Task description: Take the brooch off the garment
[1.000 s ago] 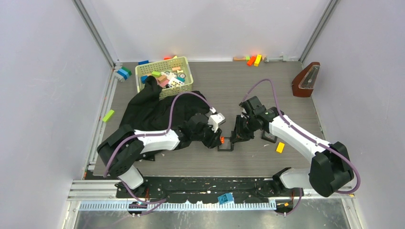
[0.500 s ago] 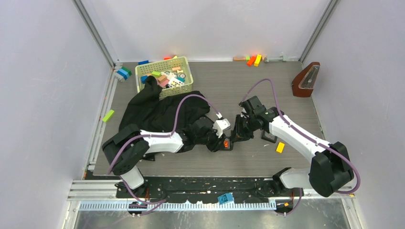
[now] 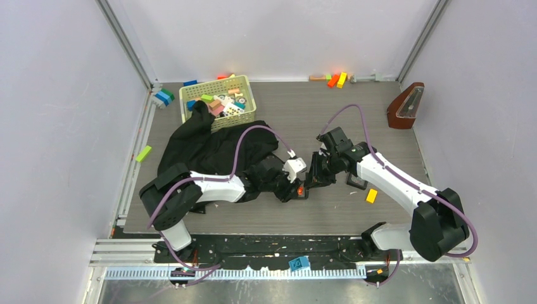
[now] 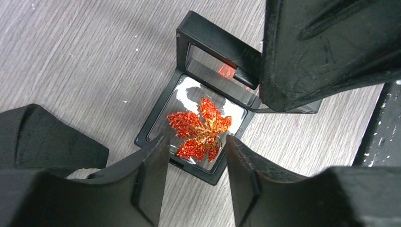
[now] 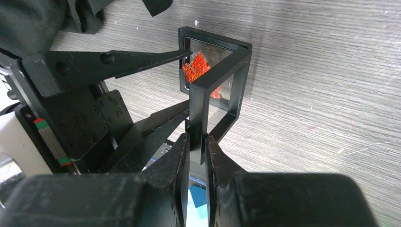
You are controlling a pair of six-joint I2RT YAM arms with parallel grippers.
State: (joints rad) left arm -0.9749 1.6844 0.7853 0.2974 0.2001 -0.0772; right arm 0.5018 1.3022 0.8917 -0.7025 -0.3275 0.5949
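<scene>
Left fingers [image 4: 150, 176] spread astride brooch [image 4: 201, 130], tip perhaps hidden; right fingers [image 5: 179, 166] pinch frame lid [image 5: 196, 109]

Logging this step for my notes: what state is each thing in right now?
brooch: off the garment, lying in the open case.
case: open, lid raised upright.
left claw: open, astride the brooch.
right claw: shut on the lid.
garment: crumpled, one end against the basket.

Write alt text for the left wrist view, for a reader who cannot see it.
A red-orange, leaf-shaped brooch lies in an open black frame case on a grey wood-grain table, between the open fingers of the left gripper. The right gripper holds the case's lid raised at upper right, and a fold of the black garment shows at left.
</scene>
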